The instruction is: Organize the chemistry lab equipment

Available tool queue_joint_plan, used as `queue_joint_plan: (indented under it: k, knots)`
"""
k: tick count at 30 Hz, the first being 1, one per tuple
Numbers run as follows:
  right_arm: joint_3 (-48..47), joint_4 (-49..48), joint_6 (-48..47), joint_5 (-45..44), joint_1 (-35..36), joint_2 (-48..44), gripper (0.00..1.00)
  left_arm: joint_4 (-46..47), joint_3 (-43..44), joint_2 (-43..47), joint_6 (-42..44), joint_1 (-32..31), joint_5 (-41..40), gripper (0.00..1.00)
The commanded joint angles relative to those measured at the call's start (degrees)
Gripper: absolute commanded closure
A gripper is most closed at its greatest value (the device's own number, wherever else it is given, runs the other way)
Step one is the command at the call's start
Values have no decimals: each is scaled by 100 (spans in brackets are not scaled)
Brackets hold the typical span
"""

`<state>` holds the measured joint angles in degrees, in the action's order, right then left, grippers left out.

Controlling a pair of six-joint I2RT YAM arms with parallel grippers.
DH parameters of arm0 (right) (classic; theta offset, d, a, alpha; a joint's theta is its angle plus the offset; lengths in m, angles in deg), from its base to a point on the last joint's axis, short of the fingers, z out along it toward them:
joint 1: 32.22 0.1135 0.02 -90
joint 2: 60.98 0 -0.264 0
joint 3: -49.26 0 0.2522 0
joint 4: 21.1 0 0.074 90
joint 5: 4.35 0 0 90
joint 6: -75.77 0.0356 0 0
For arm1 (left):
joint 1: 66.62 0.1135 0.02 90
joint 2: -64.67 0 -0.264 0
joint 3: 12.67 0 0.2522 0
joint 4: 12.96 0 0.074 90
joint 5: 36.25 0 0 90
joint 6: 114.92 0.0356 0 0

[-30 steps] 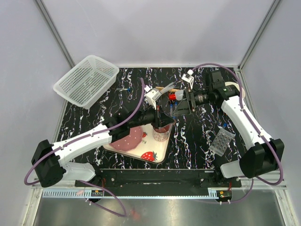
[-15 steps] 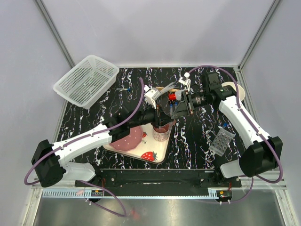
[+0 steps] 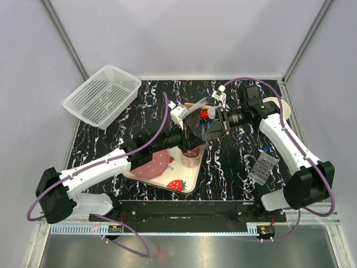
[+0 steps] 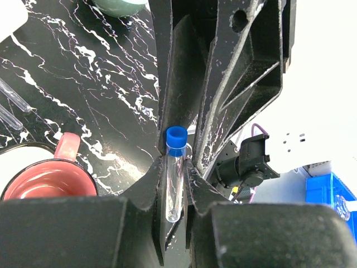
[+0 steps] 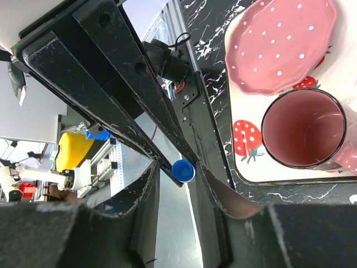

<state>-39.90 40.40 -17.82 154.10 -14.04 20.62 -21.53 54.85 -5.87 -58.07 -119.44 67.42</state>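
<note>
A thin clear tube (image 4: pixel 174 184) with a blue cap (image 4: pixel 176 138) is clamped in my left gripper (image 4: pixel 175 167), which is shut on its glass body, above the pink cup. My right gripper (image 5: pixel 177 167) faces it head-on. Its jaws straddle the blue cap (image 5: pixel 183 171), which touches one finger while a gap shows beside the other. From above, both grippers (image 3: pixel 199 132) meet mid-table. A red-capped bottle (image 3: pixel 204 115) and a tan wooden tool (image 3: pixel 198 104) lie just behind them. The clear perforated rack (image 3: pixel 262 167) lies at the right. Another blue-tipped tube (image 3: pixel 148 105) lies at the back left.
The strawberry-print tray (image 3: pixel 188 177) holds a pink plate (image 3: pixel 153 163) and the pink cup (image 3: pixel 191 156), directly under the meeting grippers. A white mesh basket (image 3: pixel 103 95) sits at the back-left corner. A round white dish (image 3: pixel 276 106) lies at the back right.
The right gripper moved slightly left onto the tube's capped end and its jaws narrowed around the cap. The left gripper kept its hold and barely moved.
</note>
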Motion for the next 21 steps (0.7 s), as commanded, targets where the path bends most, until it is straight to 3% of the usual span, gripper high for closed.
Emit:
queue_joint_plan:
  k: [1,17,21]
  knots:
    - [25,-213,289,406,55,57,64,755,-111,225,-8,-44,136,93]
    - [262,-609,720,661,2,5,83,1054,-269,260,-104,-45,311,92]
    - [254,-556,597,495,-7,-48,86,1107,-287,304,-175,-44,303,84]
